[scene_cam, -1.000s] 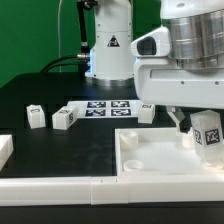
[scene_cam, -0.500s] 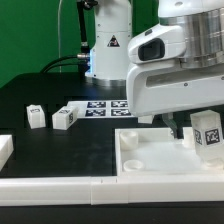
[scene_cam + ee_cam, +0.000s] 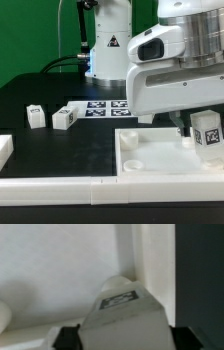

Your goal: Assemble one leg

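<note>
My gripper (image 3: 203, 128) is shut on a leg (image 3: 209, 135), a small white block with a black-and-white tag. I hold it upright at the near right corner of the large flat white panel (image 3: 150, 160). In the wrist view the leg (image 3: 125, 314) fills the gap between my dark fingers (image 3: 67, 337), and its tip points at the panel's corner by the raised rim (image 3: 152, 263). Two more legs (image 3: 36, 116) (image 3: 65, 118) lie on the black table at the exterior view's left. Whether the held leg touches the panel is hidden.
The marker board (image 3: 100, 108) lies behind the panel, with another small white block (image 3: 146, 113) beside it. A white rail (image 3: 60, 187) runs along the table's front edge, and a white piece (image 3: 5, 150) sits at the exterior view's left. The robot base (image 3: 105, 45) stands behind.
The arm has come down and toward the exterior view's left over the panel, hiding the block by the marker board more. The held leg has hardly moved. In the last half second my fingers have closed in on the leg.
</note>
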Available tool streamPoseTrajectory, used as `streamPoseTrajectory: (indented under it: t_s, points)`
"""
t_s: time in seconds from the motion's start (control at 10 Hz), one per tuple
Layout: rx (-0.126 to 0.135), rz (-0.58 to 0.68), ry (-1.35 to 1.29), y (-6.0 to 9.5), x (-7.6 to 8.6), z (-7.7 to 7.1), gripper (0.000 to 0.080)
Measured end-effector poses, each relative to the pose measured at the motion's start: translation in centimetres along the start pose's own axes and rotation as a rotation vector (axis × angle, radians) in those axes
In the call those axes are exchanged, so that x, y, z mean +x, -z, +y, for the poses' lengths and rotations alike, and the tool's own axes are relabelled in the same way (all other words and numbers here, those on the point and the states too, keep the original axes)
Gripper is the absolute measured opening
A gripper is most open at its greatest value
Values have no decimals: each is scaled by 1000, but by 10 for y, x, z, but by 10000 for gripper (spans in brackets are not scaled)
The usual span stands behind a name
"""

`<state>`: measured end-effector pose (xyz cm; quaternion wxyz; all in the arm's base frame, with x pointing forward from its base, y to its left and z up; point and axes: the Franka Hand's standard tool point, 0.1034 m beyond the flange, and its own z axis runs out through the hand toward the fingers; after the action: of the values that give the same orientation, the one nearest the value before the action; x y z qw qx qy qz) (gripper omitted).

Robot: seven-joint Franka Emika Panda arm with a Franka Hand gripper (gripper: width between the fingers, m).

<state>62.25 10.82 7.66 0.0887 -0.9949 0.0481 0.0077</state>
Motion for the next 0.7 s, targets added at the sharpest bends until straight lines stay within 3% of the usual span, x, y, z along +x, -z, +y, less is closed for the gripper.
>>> streamPoseTrajectory:
  t_s: [0.1, 0.5, 0.7]
  points:
    - [0, 0, 0, 0, 0, 0, 288]
    - [1, -1, -44, 0, 0, 0, 290]
    - [-26, 10, -297, 2, 4, 8, 295]
